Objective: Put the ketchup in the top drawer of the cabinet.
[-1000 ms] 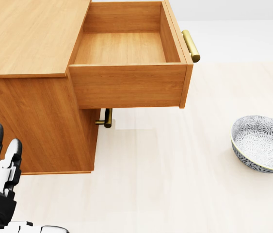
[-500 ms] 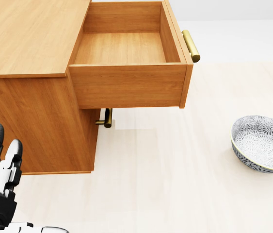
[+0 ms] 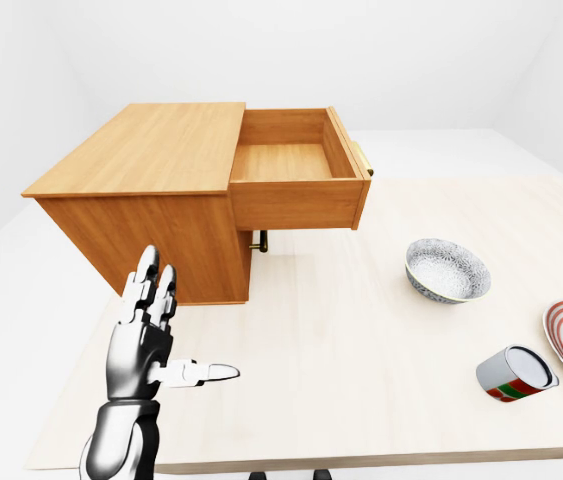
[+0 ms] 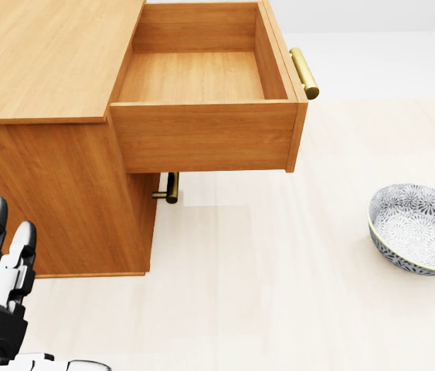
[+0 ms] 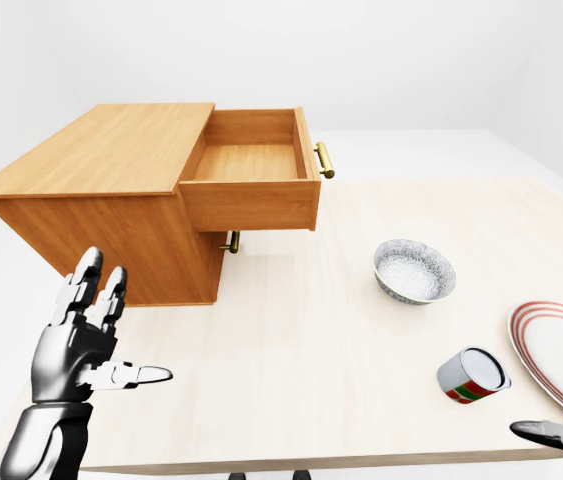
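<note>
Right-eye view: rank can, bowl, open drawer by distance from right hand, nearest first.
From the right hand, at the bottom right corner:
1. Can, lying on its side just up-left of the hand.
2. Bowl, further up, mid-right on the table.
3. Open drawer, upper left, pulled out of the cabinet.
</note>
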`<state>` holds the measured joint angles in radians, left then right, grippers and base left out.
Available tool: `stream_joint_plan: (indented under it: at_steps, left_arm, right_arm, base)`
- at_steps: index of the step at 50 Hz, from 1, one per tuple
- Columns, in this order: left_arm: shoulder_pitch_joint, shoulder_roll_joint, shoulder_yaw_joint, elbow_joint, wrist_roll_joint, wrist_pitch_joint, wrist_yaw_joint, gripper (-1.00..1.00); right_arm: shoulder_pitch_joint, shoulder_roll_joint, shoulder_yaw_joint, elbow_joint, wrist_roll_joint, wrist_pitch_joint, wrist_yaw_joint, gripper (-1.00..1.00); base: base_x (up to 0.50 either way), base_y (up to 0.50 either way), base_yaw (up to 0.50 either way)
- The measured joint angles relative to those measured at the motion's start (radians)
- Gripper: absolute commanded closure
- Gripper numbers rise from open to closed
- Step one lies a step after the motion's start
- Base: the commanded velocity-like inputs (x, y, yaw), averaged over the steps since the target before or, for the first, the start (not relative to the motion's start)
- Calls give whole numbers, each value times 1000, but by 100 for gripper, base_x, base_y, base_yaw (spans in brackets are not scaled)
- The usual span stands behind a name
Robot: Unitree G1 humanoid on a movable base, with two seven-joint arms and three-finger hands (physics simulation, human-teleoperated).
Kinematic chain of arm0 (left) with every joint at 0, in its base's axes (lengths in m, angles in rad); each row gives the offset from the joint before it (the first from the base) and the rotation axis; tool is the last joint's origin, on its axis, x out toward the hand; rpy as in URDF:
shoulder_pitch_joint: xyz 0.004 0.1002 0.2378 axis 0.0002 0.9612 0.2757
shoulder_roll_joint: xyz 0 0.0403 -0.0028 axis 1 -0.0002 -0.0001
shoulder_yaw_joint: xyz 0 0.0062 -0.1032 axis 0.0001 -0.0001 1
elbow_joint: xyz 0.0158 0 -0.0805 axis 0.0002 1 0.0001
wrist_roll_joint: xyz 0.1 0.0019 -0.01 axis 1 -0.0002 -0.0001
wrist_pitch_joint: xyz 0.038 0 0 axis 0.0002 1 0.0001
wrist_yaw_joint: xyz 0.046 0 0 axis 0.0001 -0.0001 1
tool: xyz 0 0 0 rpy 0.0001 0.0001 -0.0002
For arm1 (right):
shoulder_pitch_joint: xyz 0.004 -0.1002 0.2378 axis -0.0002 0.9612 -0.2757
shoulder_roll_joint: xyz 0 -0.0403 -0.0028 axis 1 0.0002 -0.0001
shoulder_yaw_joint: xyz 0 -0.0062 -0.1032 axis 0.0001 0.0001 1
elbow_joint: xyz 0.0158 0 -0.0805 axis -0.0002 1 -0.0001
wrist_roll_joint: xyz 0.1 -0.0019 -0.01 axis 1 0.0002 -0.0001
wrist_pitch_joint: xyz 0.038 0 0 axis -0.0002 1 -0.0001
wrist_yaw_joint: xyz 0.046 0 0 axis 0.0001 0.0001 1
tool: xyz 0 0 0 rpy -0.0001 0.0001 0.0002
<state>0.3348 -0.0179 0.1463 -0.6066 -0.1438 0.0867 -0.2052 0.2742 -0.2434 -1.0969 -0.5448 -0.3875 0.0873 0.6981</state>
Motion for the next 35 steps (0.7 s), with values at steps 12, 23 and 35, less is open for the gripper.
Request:
stream_joint_plan:
  at_steps: [12,23,35]
  left_arm:
    - [0,0,1,0,-1,-1,-1,-100]
    - [0,0,0,2,0,-2,-1,-100]
    - [-2,1,-4,-3,3,1,4,-100]
  right_arm:
    - [-11,-28,79,118,-13,0,0,-100]
    - [-19,-56,124,210,-28,0,0,-100]
    - [-30,-94,162,314,-42,0,0,-100]
  base:
    - [0,0,0]
    - [0,0,0]
    - [0,0,0]
